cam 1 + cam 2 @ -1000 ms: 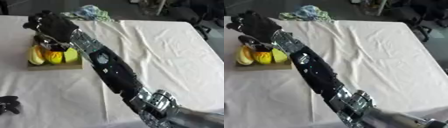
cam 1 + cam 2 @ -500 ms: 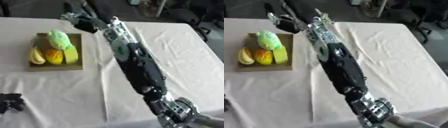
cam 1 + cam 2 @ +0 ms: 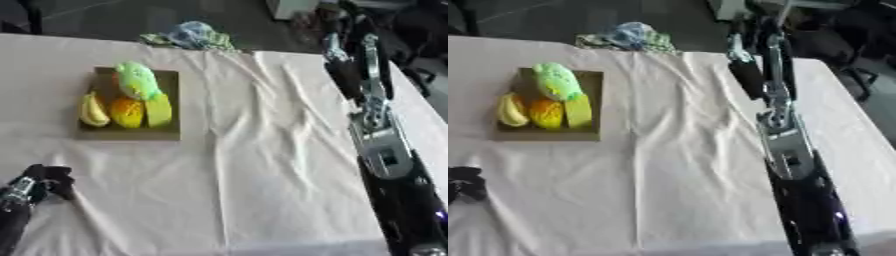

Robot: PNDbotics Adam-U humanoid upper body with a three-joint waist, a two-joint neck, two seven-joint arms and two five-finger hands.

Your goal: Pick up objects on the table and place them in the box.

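White cloth-covered table (image 3: 262,165), box (image 3: 166,131) at left.
Green, orange and yellow objects (image 3: 136,97) lie in it; left hand (image 3: 44,181) curled empty at lower left; right hand's fingers point up at upper right.

Right arm (image 3: 378,145) swings from over the box (image 3: 129,131) to the table's right side; right hand stays in view. Green object (image 3: 136,81) now lies in box.

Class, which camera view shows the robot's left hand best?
The left eye view: the left hand sits whole at the lower left, dark fingers curled and holding nothing. The right eye view shows only part of it, cut by the left edge.
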